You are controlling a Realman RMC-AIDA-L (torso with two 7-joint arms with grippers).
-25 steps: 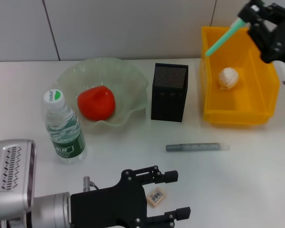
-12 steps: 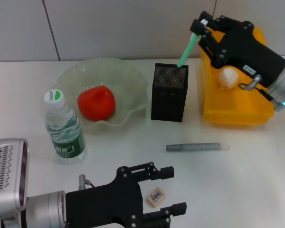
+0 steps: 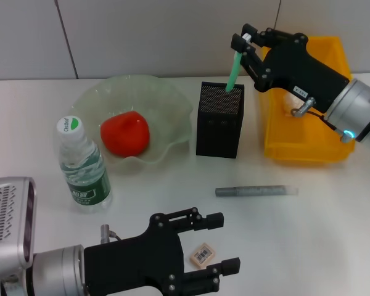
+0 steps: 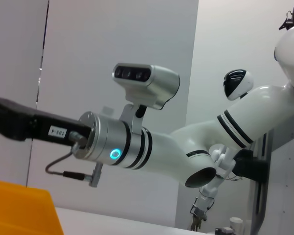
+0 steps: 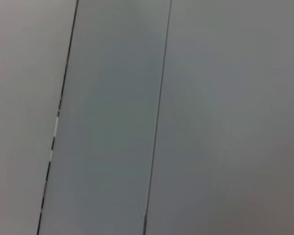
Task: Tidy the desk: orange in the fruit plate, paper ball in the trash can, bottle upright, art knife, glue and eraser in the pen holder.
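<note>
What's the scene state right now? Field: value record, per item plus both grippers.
orange: in the fruit plate
bottle: upright, in front of the plate
paper ball: in the yellow bin, mostly hidden by the right arm
art knife: green, held by the right gripper, lower end at the pen holder opening
glue: lying flat on the desk, in front of the pen holder
eraser: on the desk, well below the open fingers of the left gripper
</note>
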